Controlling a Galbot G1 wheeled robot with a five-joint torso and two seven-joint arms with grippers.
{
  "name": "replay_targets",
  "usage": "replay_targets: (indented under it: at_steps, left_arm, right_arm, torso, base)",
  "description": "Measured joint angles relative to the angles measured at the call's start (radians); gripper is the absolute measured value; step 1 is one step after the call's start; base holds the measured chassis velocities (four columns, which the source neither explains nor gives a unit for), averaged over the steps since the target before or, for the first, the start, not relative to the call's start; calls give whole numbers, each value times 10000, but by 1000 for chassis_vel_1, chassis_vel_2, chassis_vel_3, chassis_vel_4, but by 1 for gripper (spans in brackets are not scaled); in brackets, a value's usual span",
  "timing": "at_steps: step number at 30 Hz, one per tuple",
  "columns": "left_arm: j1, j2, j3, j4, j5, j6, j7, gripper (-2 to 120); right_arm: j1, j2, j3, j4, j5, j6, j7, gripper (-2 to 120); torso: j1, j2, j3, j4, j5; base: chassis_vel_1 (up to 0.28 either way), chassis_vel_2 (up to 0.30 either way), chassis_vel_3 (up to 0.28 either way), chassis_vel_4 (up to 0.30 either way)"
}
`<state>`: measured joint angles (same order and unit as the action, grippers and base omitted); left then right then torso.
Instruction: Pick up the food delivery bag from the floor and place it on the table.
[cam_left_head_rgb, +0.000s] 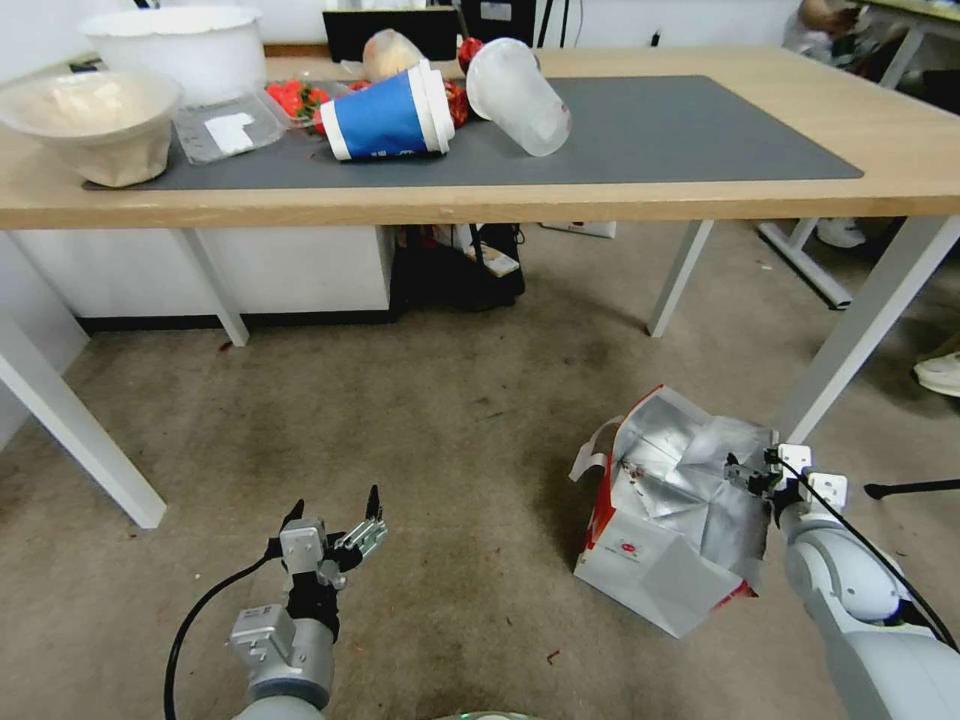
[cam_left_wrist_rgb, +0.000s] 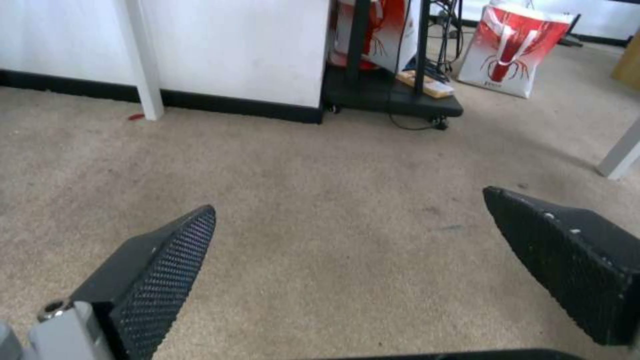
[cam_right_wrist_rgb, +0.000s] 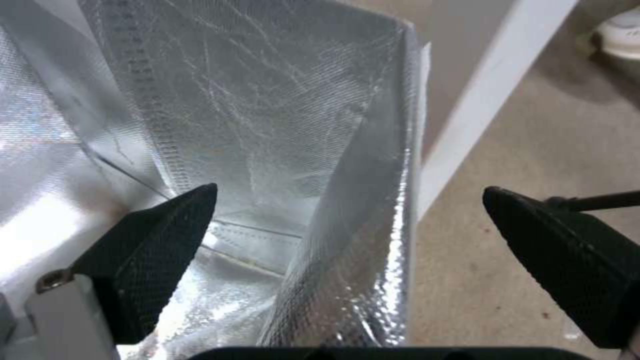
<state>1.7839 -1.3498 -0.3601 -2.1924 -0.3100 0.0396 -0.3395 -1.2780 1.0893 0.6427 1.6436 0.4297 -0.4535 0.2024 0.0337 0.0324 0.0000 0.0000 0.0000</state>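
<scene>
Right pincer (cam_right_wrist_rgb: 350, 200) straddles the food delivery bag's (cam_left_head_rgb: 668, 540) foil-lined wall, fingers apart.

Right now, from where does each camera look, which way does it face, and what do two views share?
Head view: from the head, forward and down at the table, floor and food delivery bag; both arms show.
Left wrist view: low, along the floor; open left gripper.
Right wrist view: at the bag's rim, one finger inside the foil lining; open right gripper.
Shared: head and right wrist views both show the bag and a white table leg.
</scene>
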Motion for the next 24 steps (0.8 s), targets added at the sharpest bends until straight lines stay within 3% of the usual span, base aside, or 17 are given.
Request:
replay_targets:
  at_steps: [11,12,15,24]
  left_arm:
    - [120,-17,-39,17,48,-268,-42,100]
    - [165,5,-23,-17,20,-265,-7,100]
    - [178,46,6,-52,13,-263,37,100]
    - [206,-17,87,-82,75,-402,61,100]
  right_arm:
    - [274,-4,-167,-313,288,-84,-163,74]
    - [254,-6,-168,-274,305,-84,-170,65]
    - [230,-23,-168,-229,328,-84,-174,60]
    - [68,-186,-71,-125,497,-44,-121,23]
  torso:
    - [0,5,-1,1,0]
    - [0,6,-1,1,0]
    - [1,6,-1,1,0]
    - [1,7,-1,1,0]
  base:
    - [0,0,0,0]
    - [0,0,0,0]
    - [0,0,0,0]
    - [0,0,0,0]
